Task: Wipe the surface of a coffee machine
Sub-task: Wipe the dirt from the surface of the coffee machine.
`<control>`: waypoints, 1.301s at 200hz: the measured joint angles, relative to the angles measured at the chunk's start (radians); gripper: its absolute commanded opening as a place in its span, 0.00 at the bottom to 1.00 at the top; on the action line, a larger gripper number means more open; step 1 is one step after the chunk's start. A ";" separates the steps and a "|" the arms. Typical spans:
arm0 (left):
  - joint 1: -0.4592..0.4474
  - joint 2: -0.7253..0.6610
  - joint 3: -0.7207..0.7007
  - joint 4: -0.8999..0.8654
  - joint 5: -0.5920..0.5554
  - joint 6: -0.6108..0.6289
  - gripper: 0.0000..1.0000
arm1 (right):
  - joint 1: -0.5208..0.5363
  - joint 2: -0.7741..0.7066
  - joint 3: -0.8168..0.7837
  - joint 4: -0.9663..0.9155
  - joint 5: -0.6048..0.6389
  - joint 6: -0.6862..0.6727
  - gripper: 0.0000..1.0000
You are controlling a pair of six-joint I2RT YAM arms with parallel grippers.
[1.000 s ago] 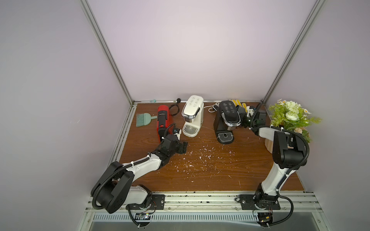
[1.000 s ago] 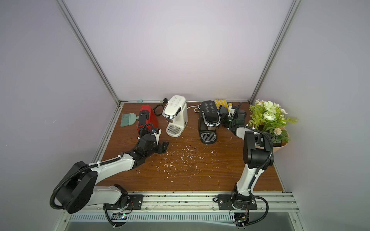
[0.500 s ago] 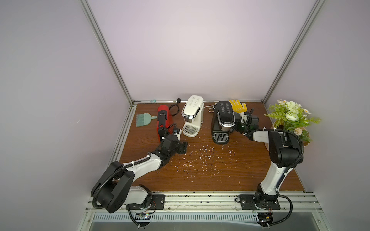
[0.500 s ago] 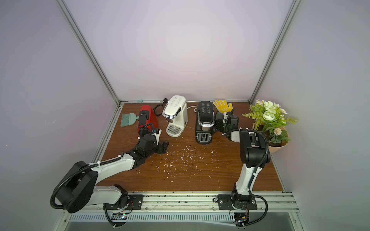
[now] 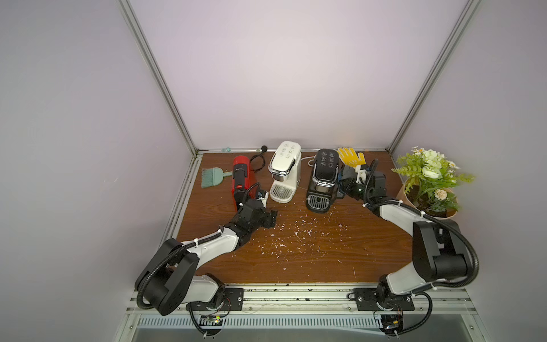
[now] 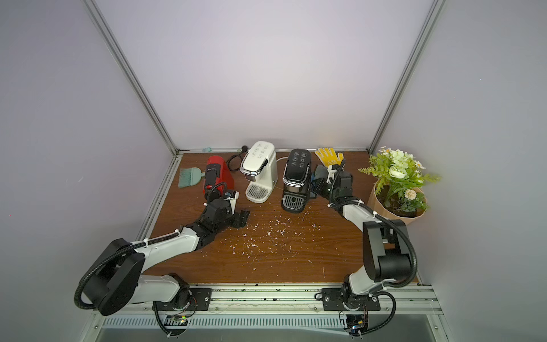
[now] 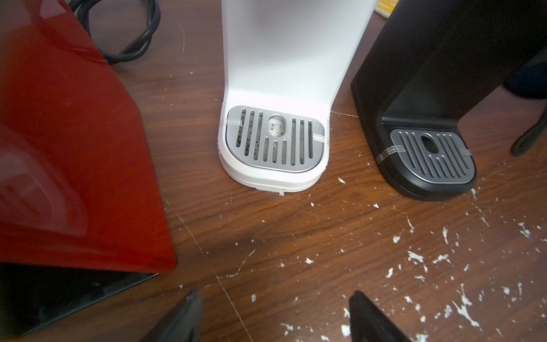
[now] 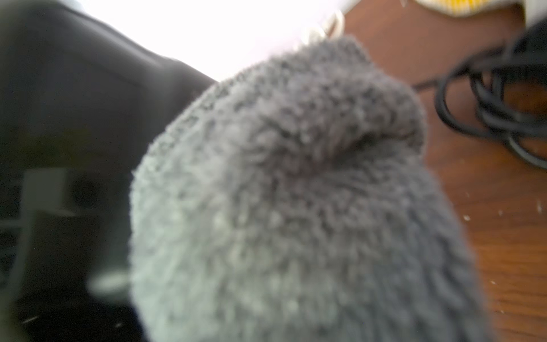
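Soft even light, faint shadows; top views sharp; right wrist view blurred, glare behind the grey cloth [image 8: 296, 207].

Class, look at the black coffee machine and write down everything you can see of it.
The black coffee machine stands upright on the wooden table, beside the white machine. Its body looks like matte black plastic; the glossy top carries six button icons, with a chrome band round the head. At the foot sits a grey slotted drip tray with clear tape strips across its edges. On its other side, a grey cloth, clamped in the right gripper, appears to press against it.
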 measured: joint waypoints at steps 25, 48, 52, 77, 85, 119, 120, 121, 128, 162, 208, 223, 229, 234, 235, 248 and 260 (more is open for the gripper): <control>0.000 0.005 0.000 0.000 0.000 0.000 0.79 | 0.006 -0.074 0.045 -0.026 0.019 -0.002 0.20; 0.000 0.005 0.000 0.000 0.000 0.000 0.79 | 0.011 -0.088 0.070 -0.024 0.026 -0.008 0.19; 0.000 0.005 0.000 0.000 0.000 0.000 0.79 | 0.011 -0.085 0.069 -0.022 0.026 -0.008 0.19; -0.001 0.005 0.000 0.000 0.000 0.000 0.79 | 0.011 -0.029 0.042 0.024 0.027 -0.006 0.19; -0.001 0.005 0.000 0.000 0.000 0.000 0.79 | 0.006 -0.006 0.026 0.055 0.034 -0.002 0.19; -0.001 0.005 0.000 0.000 -0.001 0.000 0.79 | 0.008 0.133 -0.058 0.114 0.047 0.004 0.19; -0.001 0.005 0.000 0.000 0.000 0.000 0.79 | 0.008 0.136 -0.060 0.114 0.047 0.004 0.19; -0.001 0.005 0.000 0.000 0.000 0.000 0.79 | 0.009 0.142 -0.063 0.114 0.047 0.005 0.19; -0.001 0.005 0.000 0.000 0.000 0.000 0.79 | 0.010 0.169 -0.080 0.117 0.047 0.008 0.19; -0.001 0.005 0.000 0.000 0.000 0.000 0.79 | 0.015 0.214 -0.141 0.133 0.046 0.016 0.19; -0.001 0.005 0.000 0.000 0.000 0.000 0.79 | 0.019 0.203 -0.144 0.166 0.046 0.014 0.19; -0.001 0.005 0.000 0.000 0.000 0.000 0.79 | 0.019 0.200 -0.144 0.164 0.047 0.012 0.20; -0.001 0.005 0.000 0.000 0.000 0.000 0.79 | 0.019 0.199 -0.144 0.163 0.047 0.011 0.19; -0.002 0.005 0.000 0.000 0.000 0.000 0.79 | 0.020 0.196 -0.144 0.162 0.047 0.010 0.19; -0.002 0.005 0.000 0.000 0.000 0.000 0.79 | 0.020 0.195 -0.144 0.162 0.047 0.010 0.19; -0.002 0.005 0.000 0.000 0.000 0.000 0.79 | 0.021 0.186 -0.144 0.158 0.047 0.009 0.19; -0.002 0.005 0.000 0.000 0.000 0.000 0.79 | 0.024 0.177 -0.144 0.156 0.047 0.009 0.19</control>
